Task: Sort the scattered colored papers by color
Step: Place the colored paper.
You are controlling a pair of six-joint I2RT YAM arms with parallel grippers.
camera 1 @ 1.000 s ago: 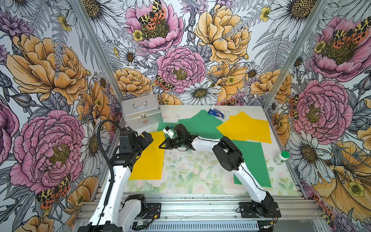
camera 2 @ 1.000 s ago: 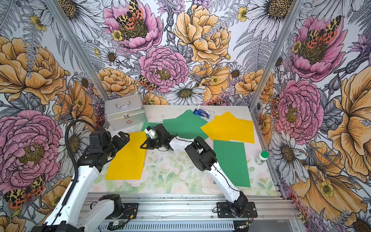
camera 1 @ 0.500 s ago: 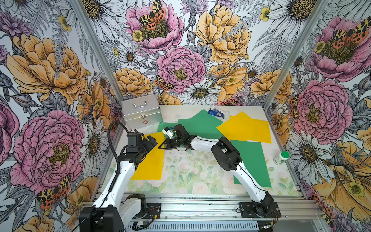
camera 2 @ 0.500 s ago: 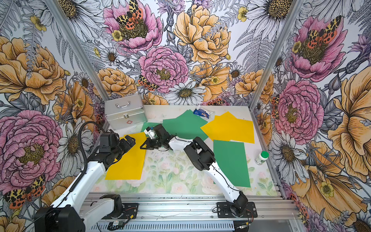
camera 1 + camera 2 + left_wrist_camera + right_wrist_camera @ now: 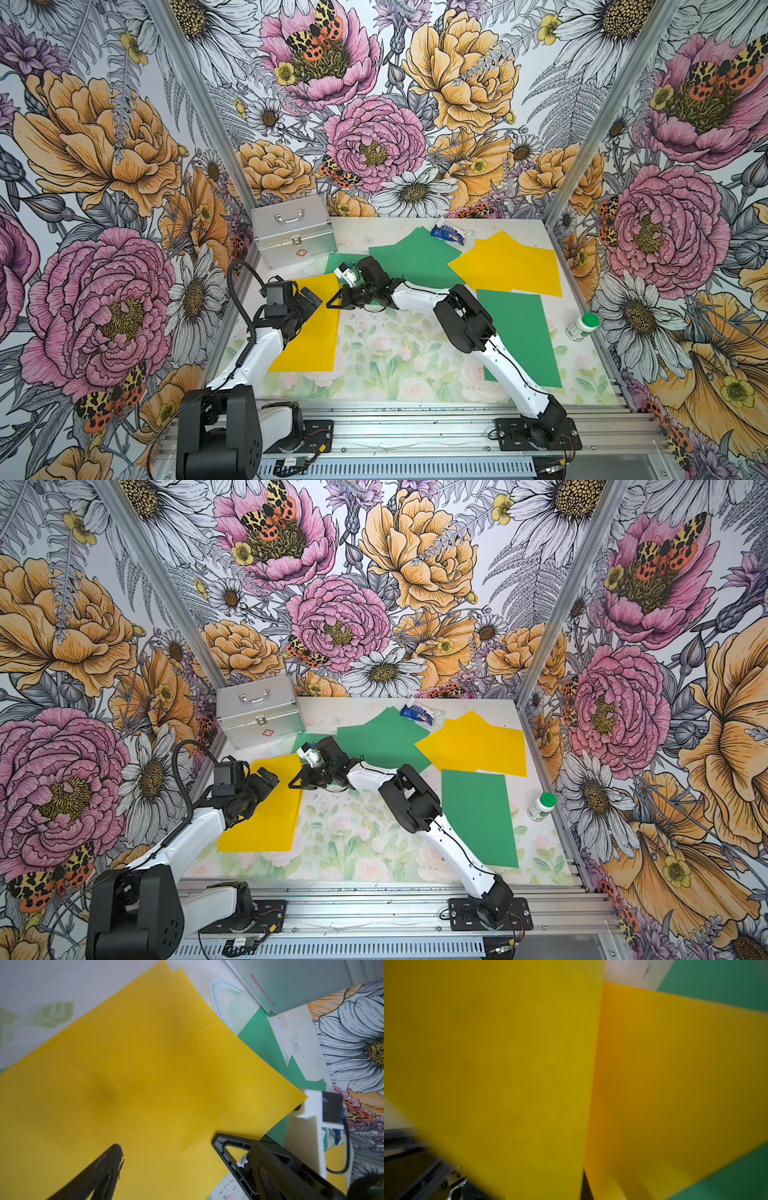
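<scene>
Colored papers lie about the table. A yellow paper (image 5: 309, 332) lies at the left, with a second yellow sheet's corner showing under it in the left wrist view. My left gripper (image 5: 311, 299) hovers open over this sheet (image 5: 145, 1064), with nothing between its fingers. My right gripper (image 5: 333, 304) is shut on the sheet's right edge (image 5: 296, 771), and yellow paper (image 5: 488, 1053) fills its wrist view and hides the jaws. A green paper (image 5: 415, 257) lies at the back middle, another yellow one (image 5: 507, 266) at the back right, and another green one (image 5: 519, 336) at the front right.
A silver metal case (image 5: 293, 232) stands at the back left, close to the left yellow sheet. A blue-and-white packet (image 5: 449, 232) lies by the back wall. A white bottle with a green cap (image 5: 582, 326) stands near the right wall. Flowered walls close in three sides.
My left arm has folded lower, and its open gripper has shifted slightly right over the yellow sheet. The right arm and the papers have hardly moved.
</scene>
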